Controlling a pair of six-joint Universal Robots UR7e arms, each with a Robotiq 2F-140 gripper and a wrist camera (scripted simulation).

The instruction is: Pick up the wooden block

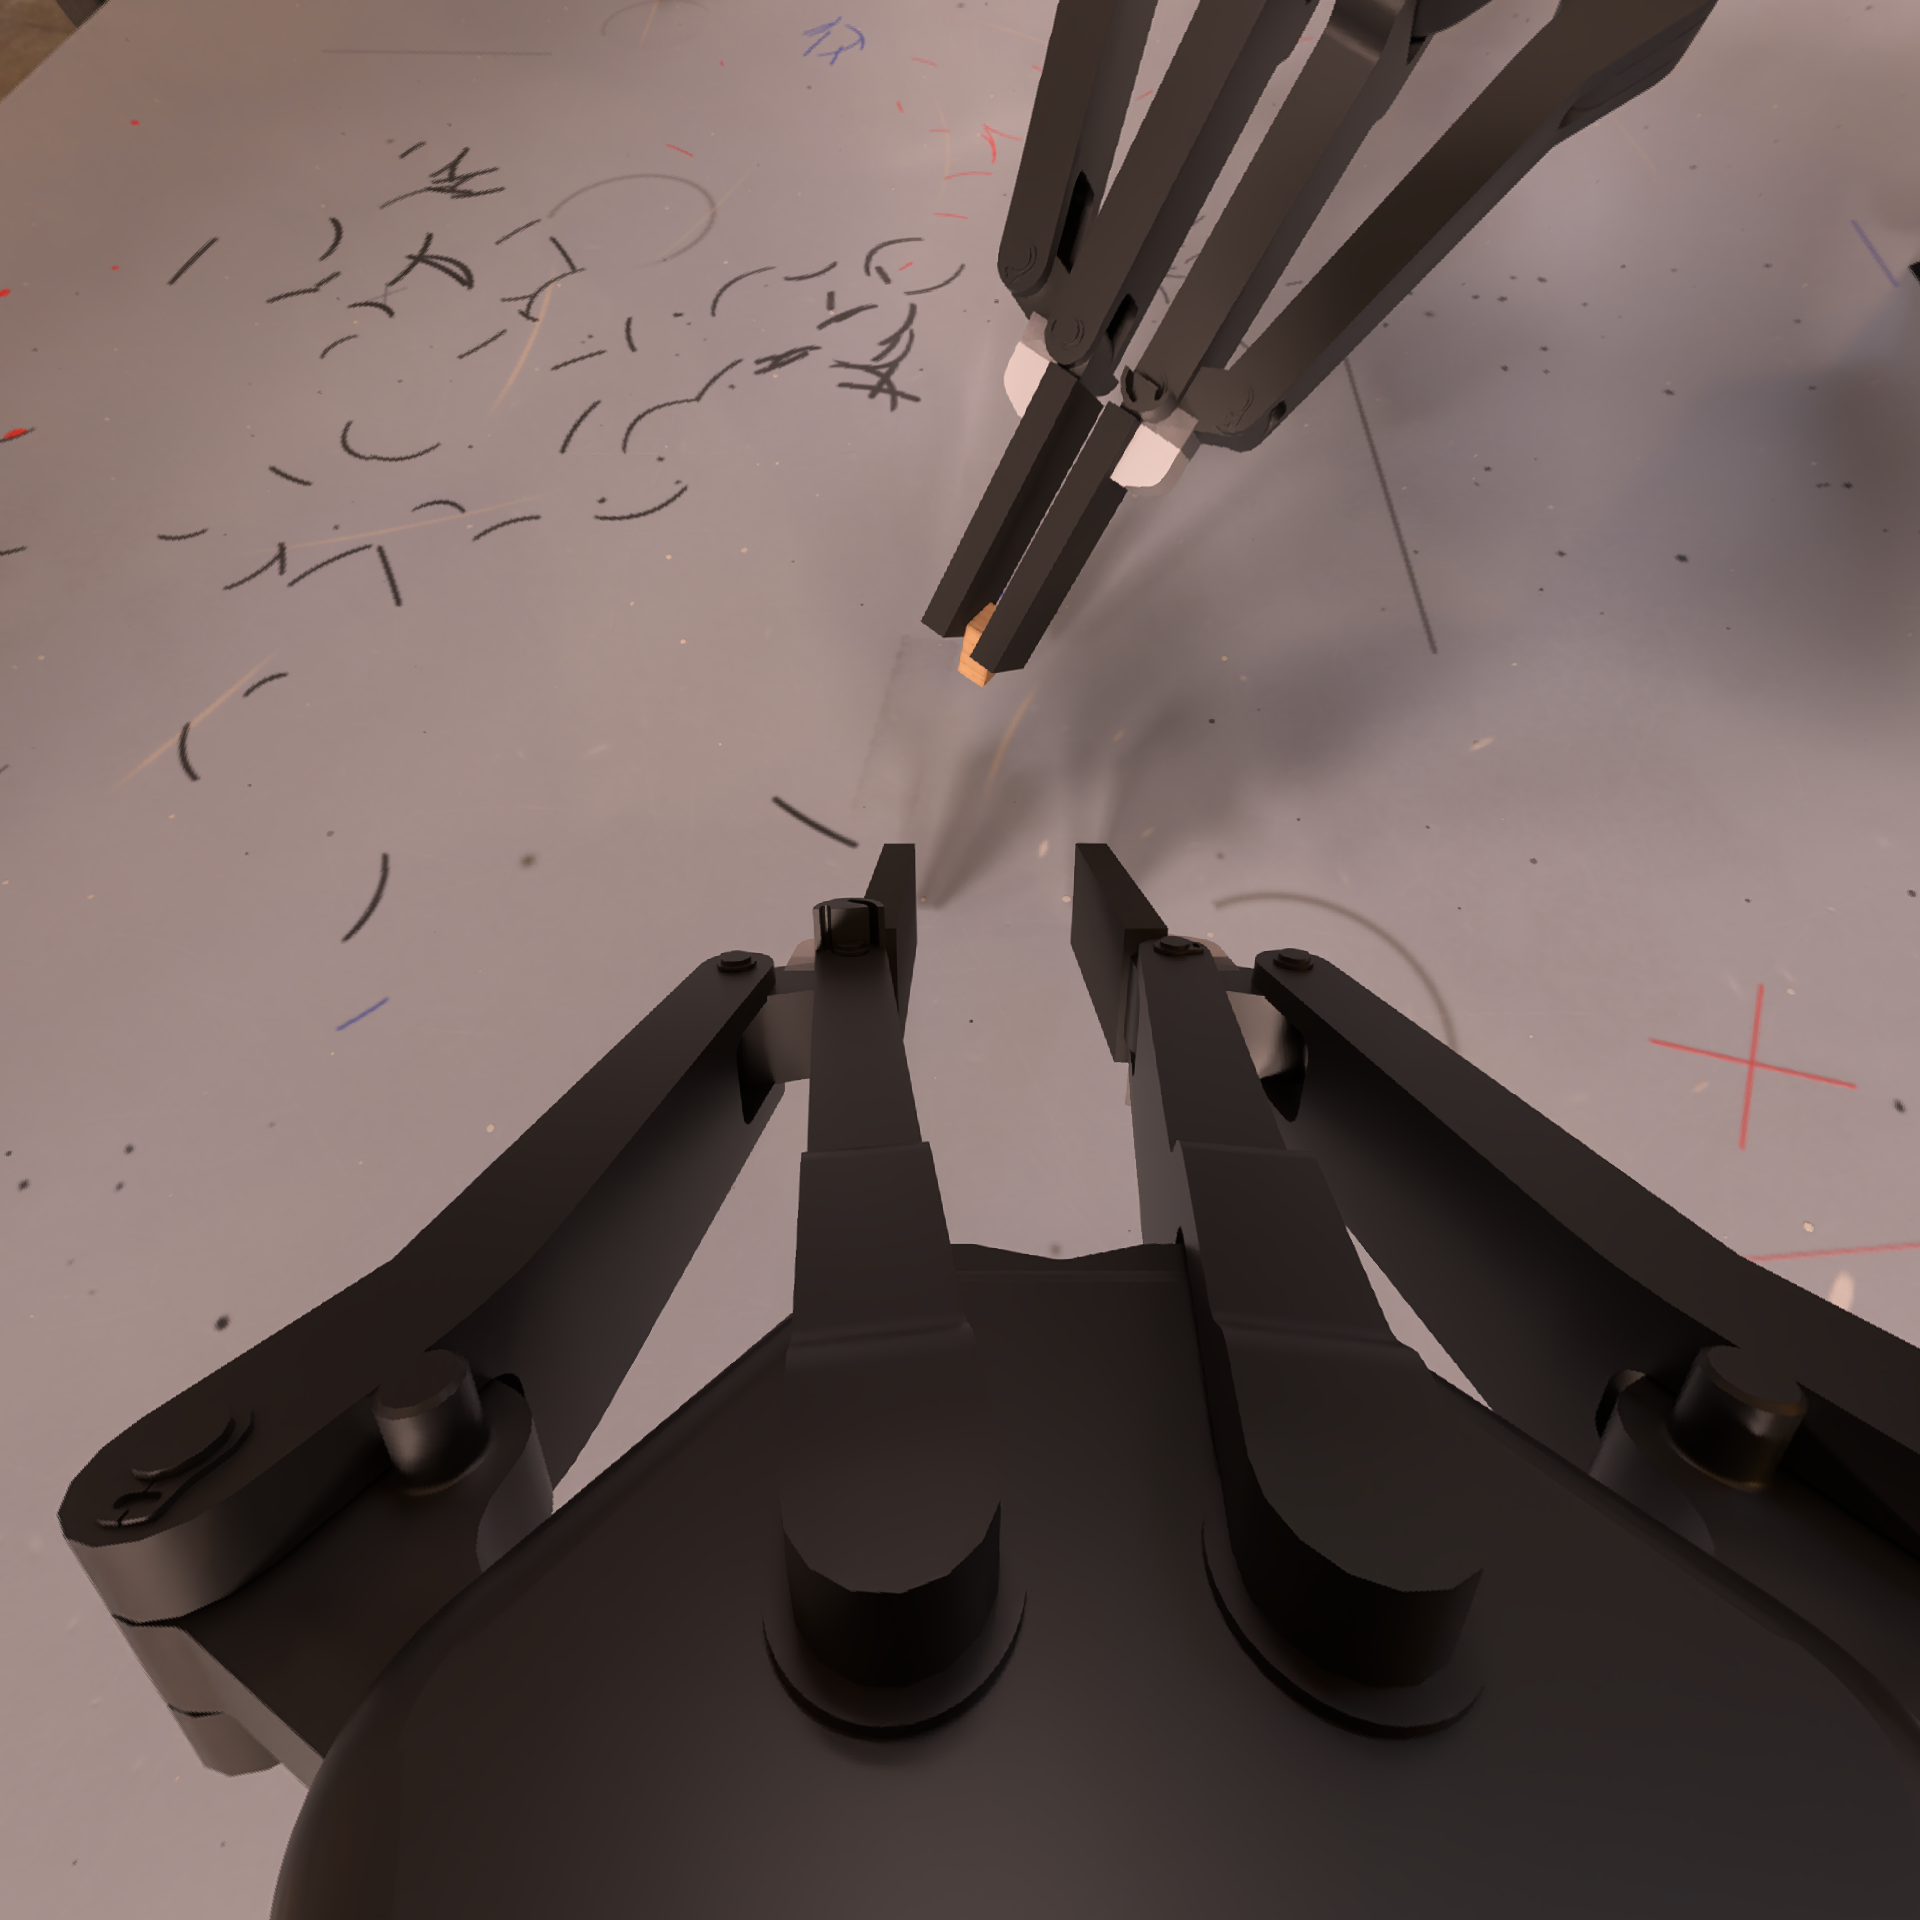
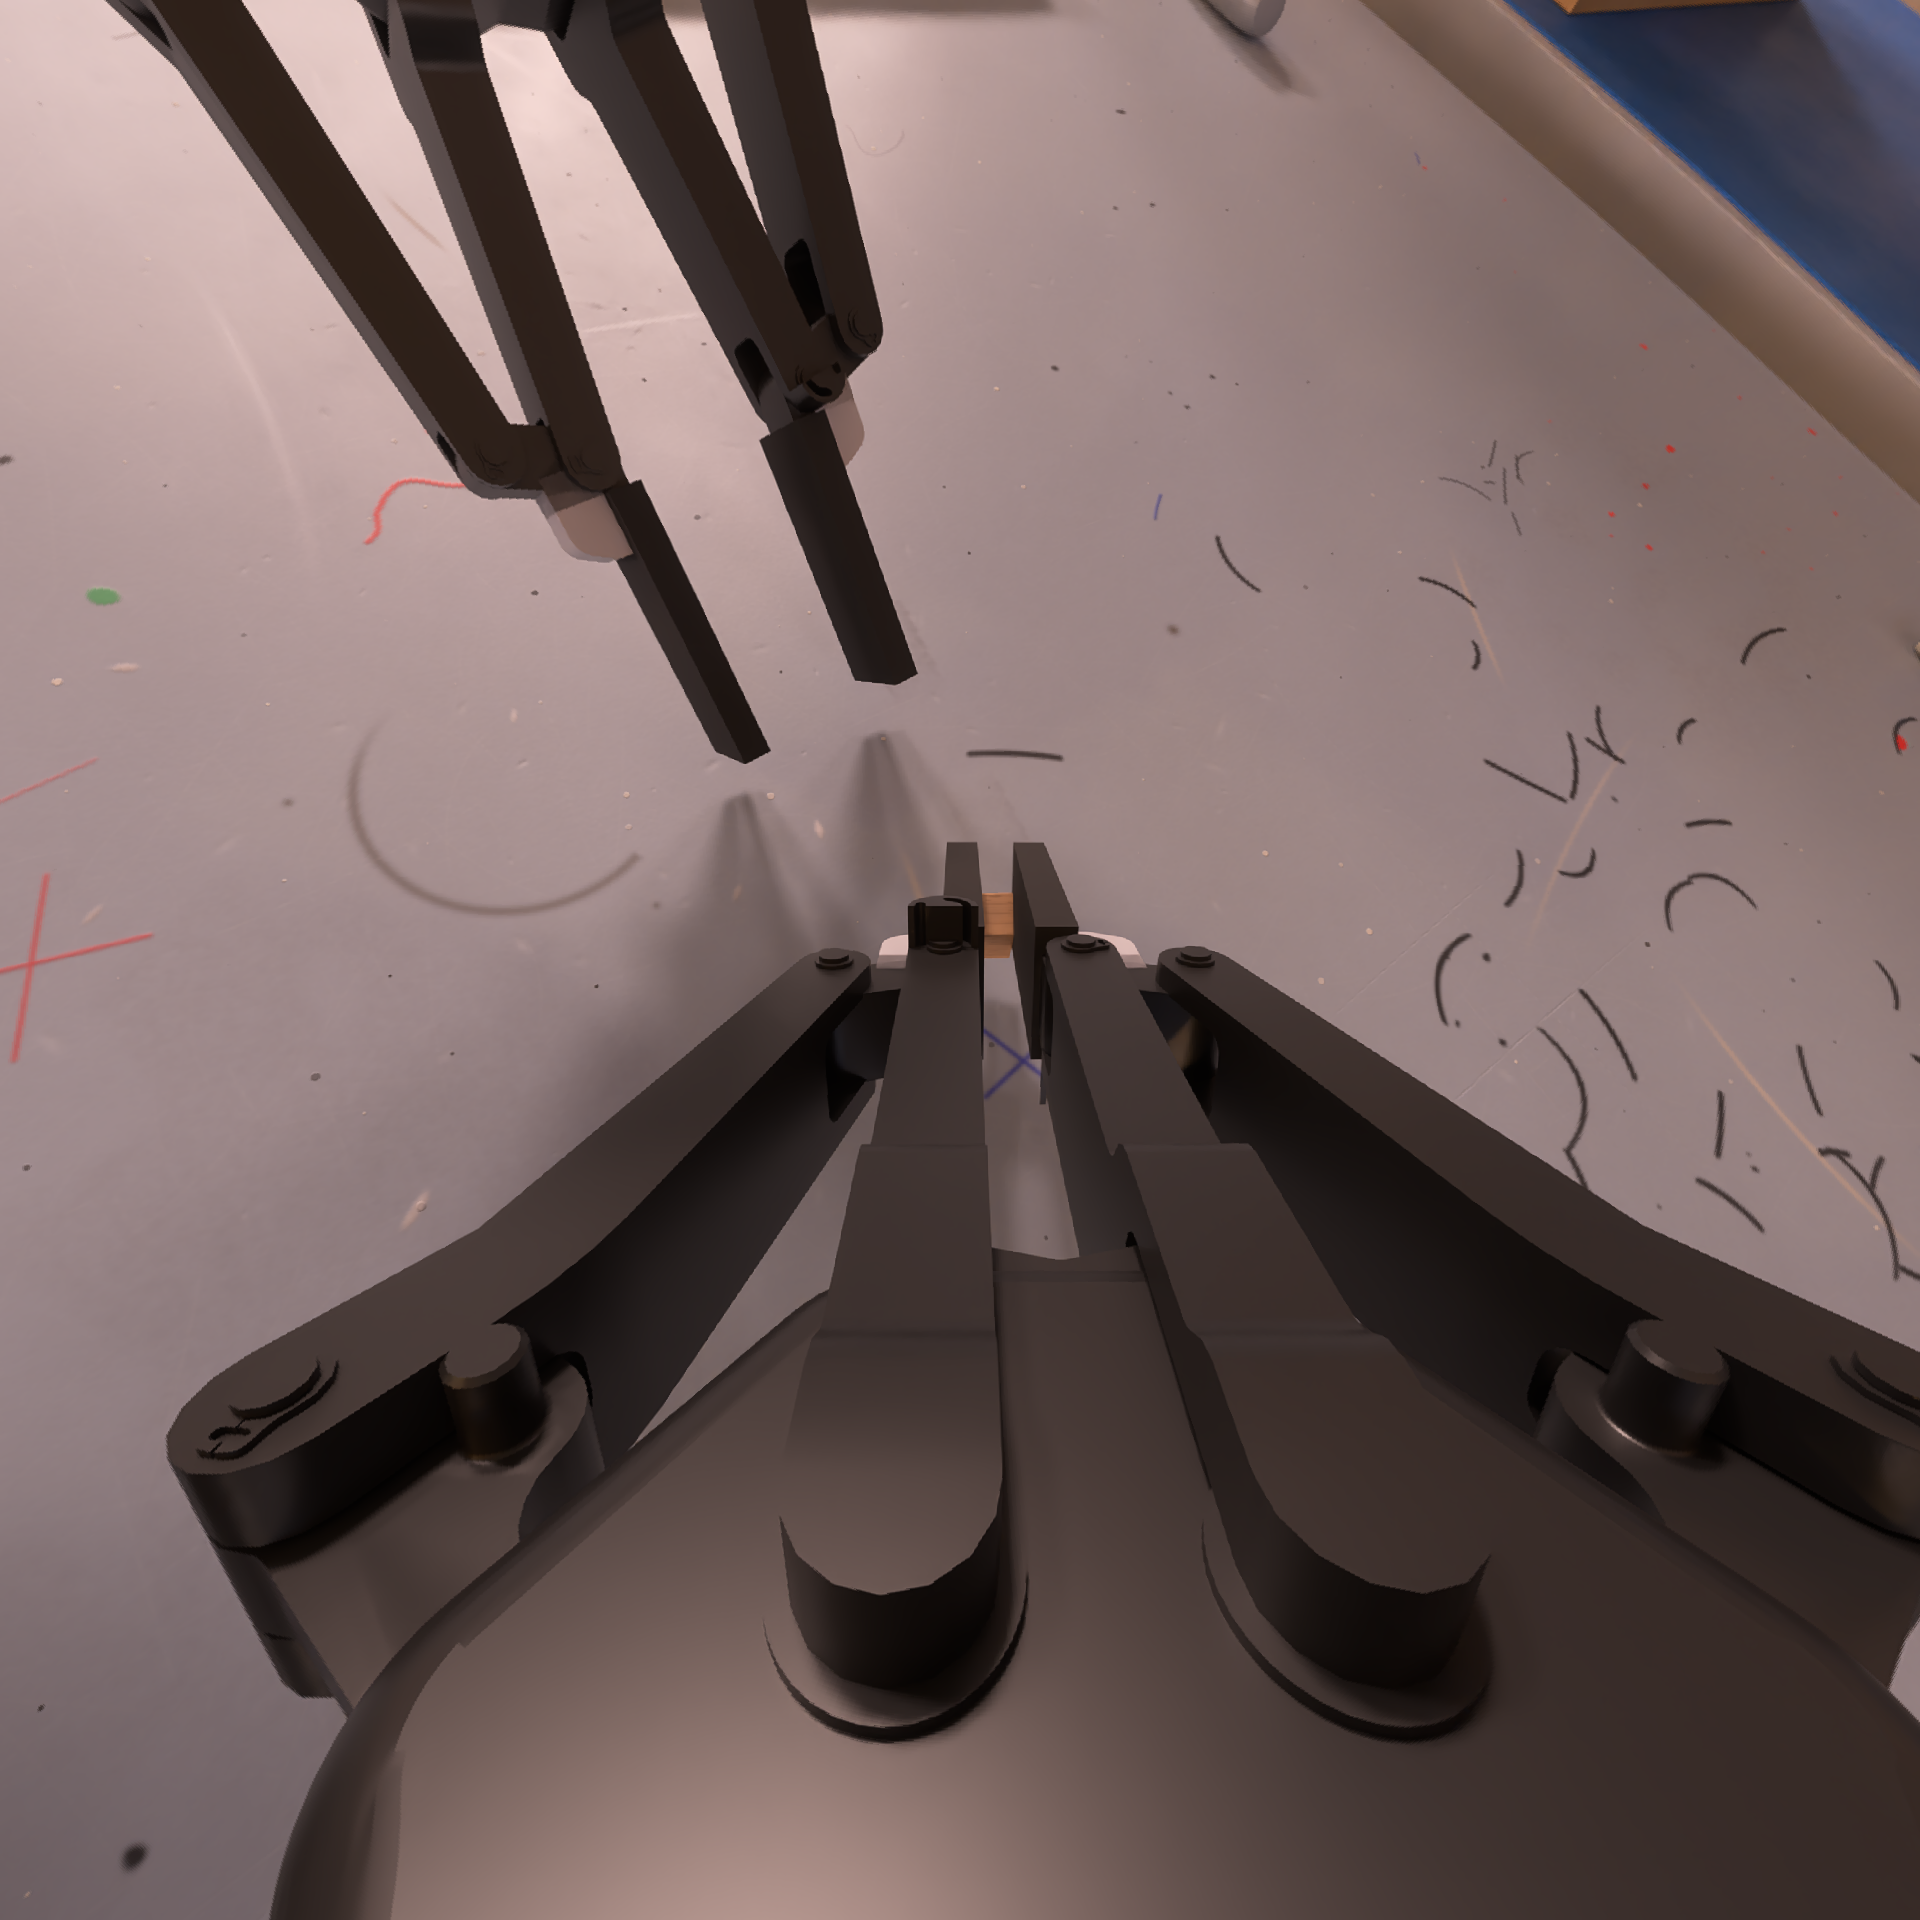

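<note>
Block [image 2: 996, 923], small and wooden, is pinched between the two fingers of the right pincer [image 2: 995, 871], with both fingers pressed against its sides. In the left wrist view the block [image 1: 976, 659] is seen protruding from the fingertips of the right pincer [image 1: 982, 644], clear of the counter [image 1: 520, 727], toward 12 o'clock from the left pincer [image 1: 994, 868]. The left pincer is spread, with nothing between its fingers. In the right wrist view the left pincer [image 2: 816, 717] is seen descending from 11 o'clock, tips apart and held above the counter [image 2: 1247, 468], near the right pincer but not touching it. The grey counter is marked with black scribbles, red crosses and specks. A blue strip [image 2: 1714, 135] is seen beyond the counter edge at 1 o'clock in the right wrist view.
</note>
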